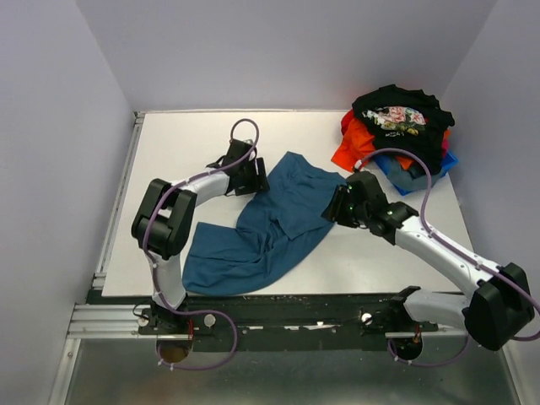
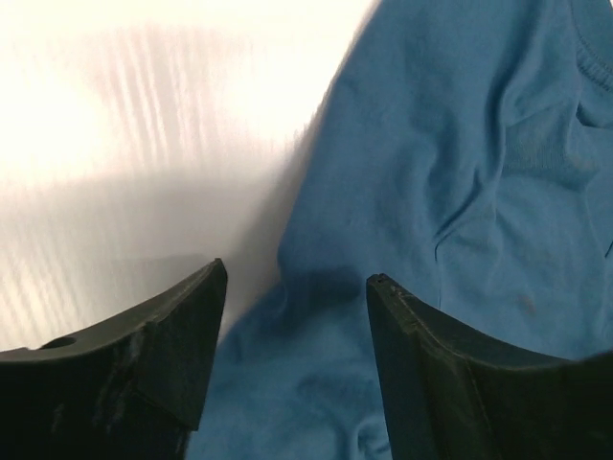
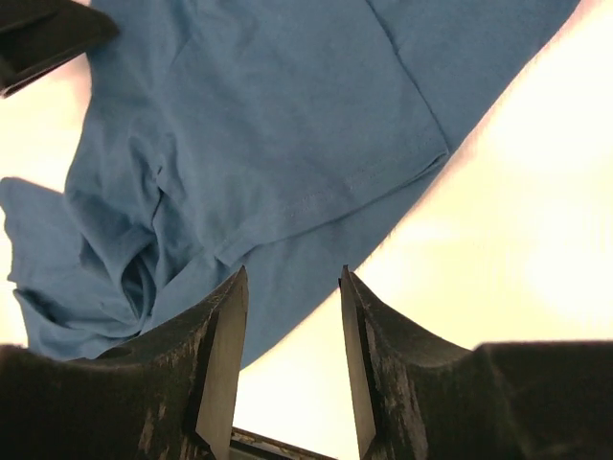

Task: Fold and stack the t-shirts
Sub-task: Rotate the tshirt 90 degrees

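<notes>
**Inspector:** Where is the item?

**Assessor:** The teal-blue t-shirt (image 1: 261, 240) lies rumpled and unfolded on the table (image 1: 186, 143), running from the near edge to mid-table.

**Inspector:** And the grippers?

**Assessor:** The left gripper (image 2: 297, 278) is over the shirt's far-left edge, jaws apart and holding nothing. The right gripper (image 3: 292, 278) is over a stitched hem on the right side, also parted and empty.

**Inspector:** How will it handle?

**Assessor:** I judge it light, limp and prone to bunching. Pinch it at the hems or shoulder seams. At the far right, the black floral t-shirt (image 1: 396, 118) tops the orange-red t-shirt (image 1: 350, 148) and the bright blue bin.
</notes>
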{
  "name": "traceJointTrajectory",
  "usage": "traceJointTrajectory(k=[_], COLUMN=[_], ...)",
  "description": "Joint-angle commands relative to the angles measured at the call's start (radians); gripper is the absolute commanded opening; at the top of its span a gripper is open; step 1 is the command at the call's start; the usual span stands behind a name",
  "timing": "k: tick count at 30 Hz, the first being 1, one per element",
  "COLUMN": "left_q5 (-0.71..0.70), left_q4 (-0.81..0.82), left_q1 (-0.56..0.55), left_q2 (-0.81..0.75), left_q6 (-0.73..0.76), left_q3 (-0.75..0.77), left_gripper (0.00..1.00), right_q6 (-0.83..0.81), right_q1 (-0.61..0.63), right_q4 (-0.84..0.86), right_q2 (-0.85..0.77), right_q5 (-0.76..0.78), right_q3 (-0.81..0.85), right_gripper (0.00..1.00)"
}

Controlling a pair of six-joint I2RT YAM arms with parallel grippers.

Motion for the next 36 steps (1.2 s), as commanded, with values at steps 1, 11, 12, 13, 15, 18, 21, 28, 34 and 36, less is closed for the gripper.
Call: traceJointTrajectory(k=[1, 11, 12, 13, 15, 18, 21, 28, 34, 36], left_q5=[0.104, 0.277, 0.279, 0.268, 0.248, 0.213, 0.147, -0.052, -0.124, -0.129], left_q4=[-0.047, -0.063, -0.052, -0.046, -0.026, 0.02, 0.059, 0.141, 0.168, 0.168], left_q1=[0.012, 0.05, 0.055, 0.063, 0.083, 0.138, 0.222, 0.348, 0.376, 0.38], left_q2=[0.095, 0.302, 0.313, 0.321, 0.33, 0.341, 0.338, 0.295, 0.273, 0.272], left_q6=[0.054, 0.016, 0.005, -0.006, -0.032, -0.084, -0.134, -0.234, -0.257, -0.263], left_q3=[0.108, 0.309, 0.32, 0.329, 0.355, 0.381, 0.389, 0.305, 0.277, 0.28], left_gripper=[0.72, 0.14, 0.01, 0.0, 0.0, 0.0, 0.0, 0.0, 0.0, 0.0], right_q6=[0.043, 0.062, 0.063, 0.069, 0.071, 0.074, 0.077, 0.112, 0.213, 0.23], right_q1=[-0.003, -0.003, -0.003, -0.003, -0.003, -0.003, -0.003, 0.037, 0.158, 0.189], right_q4=[0.043, 0.012, 0.012, 0.014, 0.011, 0.012, 0.035, 0.241, 0.32, 0.328], right_q2=[-0.094, -0.172, -0.172, -0.171, -0.169, -0.154, -0.114, 0.13, 0.397, 0.47], right_q5=[0.017, 0.027, 0.024, 0.023, 0.02, 0.015, -0.014, -0.262, -0.328, -0.321], right_q3=[-0.083, -0.149, -0.152, -0.152, -0.156, -0.156, -0.155, -0.095, 0.075, 0.132], right_gripper=[0.52, 0.52, 0.52, 0.52, 0.52, 0.52, 0.55, 0.76, 0.74, 0.73])
